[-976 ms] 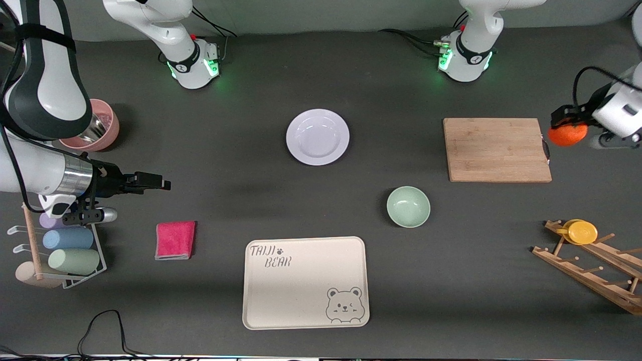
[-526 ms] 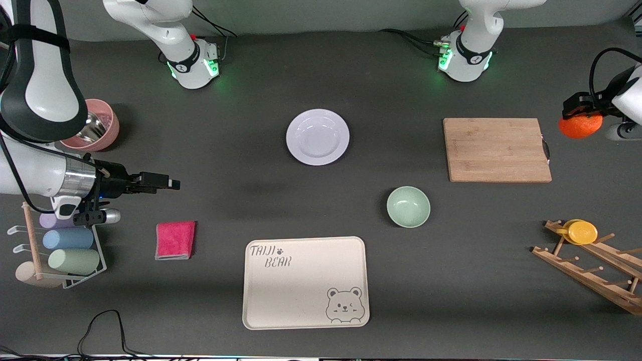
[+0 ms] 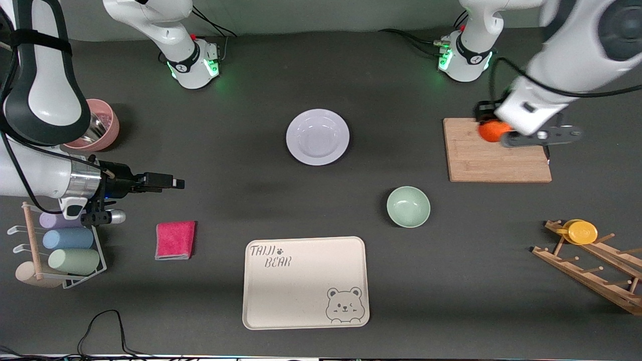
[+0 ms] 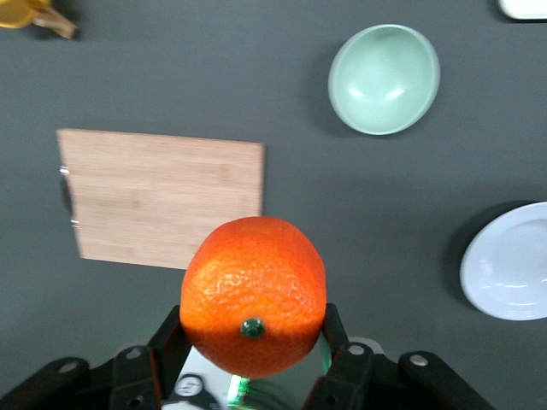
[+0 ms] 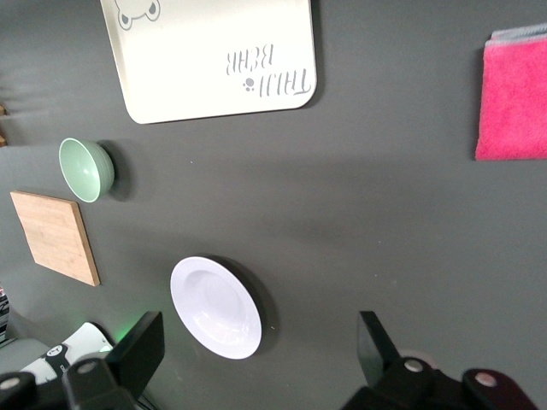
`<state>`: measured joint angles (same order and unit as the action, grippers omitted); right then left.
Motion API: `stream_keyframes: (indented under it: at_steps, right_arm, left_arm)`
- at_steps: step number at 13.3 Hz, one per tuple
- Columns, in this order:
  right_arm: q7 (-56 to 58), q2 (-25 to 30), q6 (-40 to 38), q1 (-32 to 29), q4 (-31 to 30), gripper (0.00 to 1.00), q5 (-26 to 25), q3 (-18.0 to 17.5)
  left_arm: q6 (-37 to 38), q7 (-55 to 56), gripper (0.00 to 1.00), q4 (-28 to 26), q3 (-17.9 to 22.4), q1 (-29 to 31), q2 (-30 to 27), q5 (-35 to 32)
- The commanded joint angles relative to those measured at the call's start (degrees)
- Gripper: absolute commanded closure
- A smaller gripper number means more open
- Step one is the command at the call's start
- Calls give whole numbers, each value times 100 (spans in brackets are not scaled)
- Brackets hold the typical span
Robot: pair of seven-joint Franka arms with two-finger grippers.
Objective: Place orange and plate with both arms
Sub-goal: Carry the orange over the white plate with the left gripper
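the left end effector (image 3: 487, 125) hangs in the air over the wooden cutting board (image 3: 496, 155), above the board's corner nearest the left arm's base, with its fingers clamped on the orange (image 3: 490, 131). in the left wrist view the orange (image 4: 253, 295) fills the space between the two black fingers (image 4: 335, 329), its green stem dot facing the camera, and the board (image 4: 162, 196), the pale green bowl (image 4: 385, 79) and part of the plate (image 4: 508, 265) lie on the table below it. the plate (image 3: 317, 137) sits flat on the dark table (image 3: 251, 200) about midway between the two arm bases, well apart from the board and with nothing on it. the green bowl (image 3: 408, 206) stands nearer to the front camera than the plate, between the board and the cream bear tray (image 3: 306, 282), which lies nearest the front camera. the right end effector (image 3: 165, 182) hovers over bare table toward the right arm's end, above the pink cloth (image 3: 175, 240), its fingers spread apart and holding nothing; the right wrist view shows its two fingers (image 5: 141, 350) standing wide with the plate (image 5: 215, 307) on the table between them. a pink bowl (image 3: 103, 125) and a rack of pastel cups (image 3: 65, 250) sit at that same end, and a wooden rack with a yellow cup (image 3: 581, 231) at the left arm's end.
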<state>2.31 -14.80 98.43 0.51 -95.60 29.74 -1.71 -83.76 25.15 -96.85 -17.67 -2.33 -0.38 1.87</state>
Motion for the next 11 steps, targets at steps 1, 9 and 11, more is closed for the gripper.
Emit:
stream_keyframes:
  at_steps: [1,9,11]
  right_arm:
    - [-117,29,-52,90,-108,0,164,30]
    - [-12,91,-114,-16,-64,0,155,162]
    - [-20,108,-166,-16,-108,0,164,197]
  left_arm:
    - [-411,1373,100,227,-420,-275,335,365]
    - [-2301,4365,100,386,-527,-2261,1662,261]
    - [-2626,4637,100,386,-527,-2542,2005,17]
